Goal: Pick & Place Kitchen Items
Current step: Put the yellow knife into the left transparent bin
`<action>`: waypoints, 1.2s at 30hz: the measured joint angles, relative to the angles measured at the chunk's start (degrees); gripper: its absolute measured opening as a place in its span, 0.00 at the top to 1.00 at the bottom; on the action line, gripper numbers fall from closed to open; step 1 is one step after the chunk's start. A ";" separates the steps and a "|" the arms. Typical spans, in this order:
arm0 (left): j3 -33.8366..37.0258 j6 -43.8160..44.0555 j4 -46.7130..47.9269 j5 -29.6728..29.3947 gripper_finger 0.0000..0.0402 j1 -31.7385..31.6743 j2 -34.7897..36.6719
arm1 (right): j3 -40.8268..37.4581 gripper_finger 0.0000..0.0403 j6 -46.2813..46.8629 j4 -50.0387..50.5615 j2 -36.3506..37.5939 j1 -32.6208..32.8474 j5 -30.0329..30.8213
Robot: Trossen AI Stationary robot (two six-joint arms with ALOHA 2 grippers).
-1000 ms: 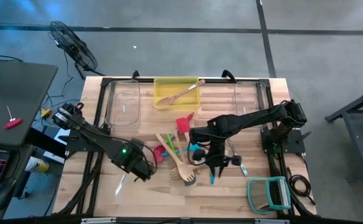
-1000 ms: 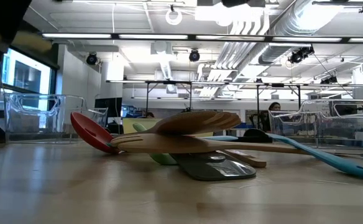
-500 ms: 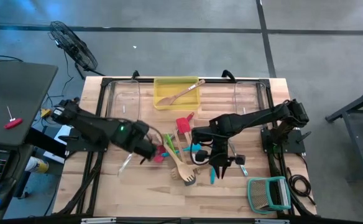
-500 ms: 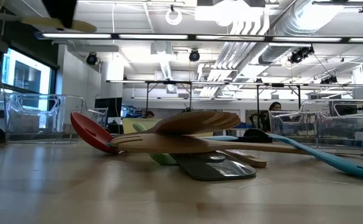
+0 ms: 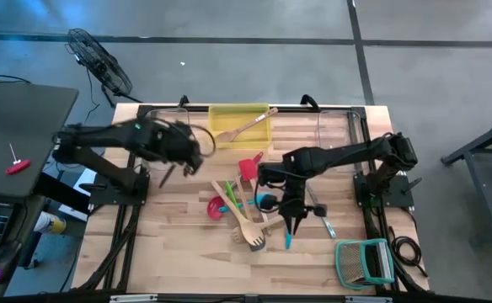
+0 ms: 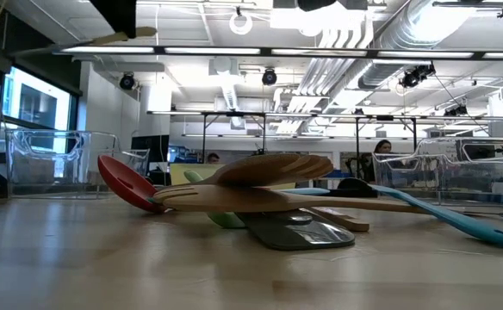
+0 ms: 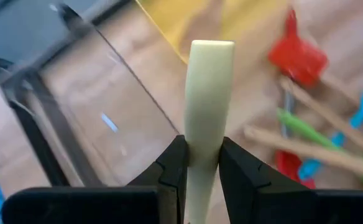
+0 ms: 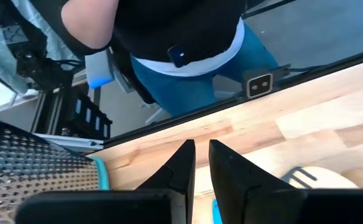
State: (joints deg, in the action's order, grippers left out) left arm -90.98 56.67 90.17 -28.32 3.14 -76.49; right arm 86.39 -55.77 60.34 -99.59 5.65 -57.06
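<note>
My left gripper hangs over the table's left part beside a clear bin, shut on a pale wooden utensil. The utensil's other end sticks out toward the near-left. The kitchen items lie piled at the table's middle: a red spatula, wooden spoons, a green one and a blue spatula. My right gripper hovers at the pile's right side, pointing toward the near edge. Its fingers stand almost together, and I see nothing between them. My left gripper pinches the pale utensil's flat shaft between its two fingers. The shaft runs across the fingers and sticks out to their sides. The fingers slant down from above. The utensil is lifted clear of the table.
A yellow tray at the far middle holds a wooden spoon that leans over its rim. A second clear bin stands far right. A teal-framed grater lies at the near right. A person stands beyond the near edge.
My left gripper has swung from the near-left part of the table up and toward the far edge, nearer the yellow tray. It has turned as it went. The pale utensil has travelled with it, clear of the table. The pile has not moved.
</note>
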 joint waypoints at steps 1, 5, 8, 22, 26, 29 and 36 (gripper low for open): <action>0.00 -0.93 -0.06 -1.08 0.85 -1.20 1.04 | 0.00 0.90 0.00 -0.16 0.00 -0.43 0.00; 0.00 -5.24 -0.17 -4.21 0.85 -7.11 4.10 | 0.00 0.90 2.01 -1.23 0.00 -1.91 -0.11; 0.00 -8.75 -0.11 -6.78 0.85 -13.06 5.85 | -0.20 0.90 4.54 -2.84 0.00 -2.51 -0.79; 0.00 -29.65 -6.86 0.32 0.85 -37.30 6.90 | -10.02 0.90 21.86 -25.98 0.02 -2.38 3.93; 0.47 -33.79 -11.01 4.07 0.85 -41.47 6.90 | -11.45 0.90 25.85 -30.57 0.02 -2.38 7.18; 3.61 -35.99 -13.65 6.98 0.85 -43.87 6.94 | -11.58 0.90 28.67 -31.48 0.02 -2.19 9.81; 16.93 -39.73 -24.65 14.55 0.85 -48.91 8.05 | -11.56 0.90 31.15 -32.76 0.02 -0.59 14.09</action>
State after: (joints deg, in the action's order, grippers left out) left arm -74.05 16.94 65.52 -13.77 -45.77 -68.43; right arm 74.83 -24.62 27.57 -99.57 5.06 -42.97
